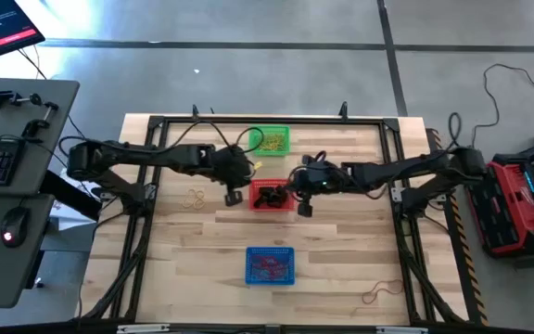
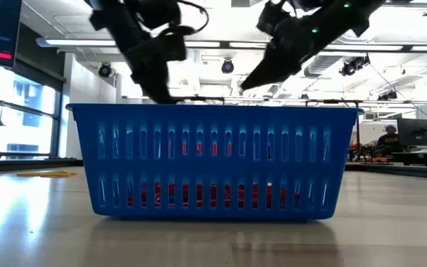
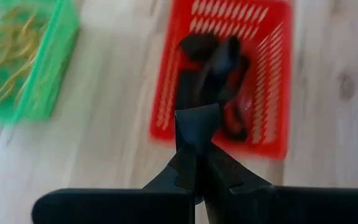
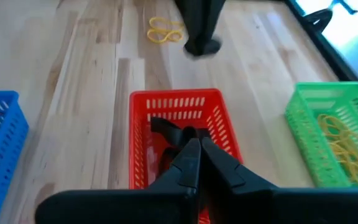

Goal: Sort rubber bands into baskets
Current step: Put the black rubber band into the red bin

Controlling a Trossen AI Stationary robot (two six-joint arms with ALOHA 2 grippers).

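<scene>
Left gripper [image 1: 233,195] closed, empty, just left of red plastic mesh basket [image 1: 273,198] holding black rubber bands [image 4: 166,134]. Right gripper [image 1: 302,206] closed at its right edge. Yellow rubber bands [image 1: 194,198] loose on wooden table [image 1: 341,250], farther left.

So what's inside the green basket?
The green basket holds a tangle of yellow rubber bands. Its bottom under the pile is covered, so I can't tell if anything else lies beneath.
</scene>
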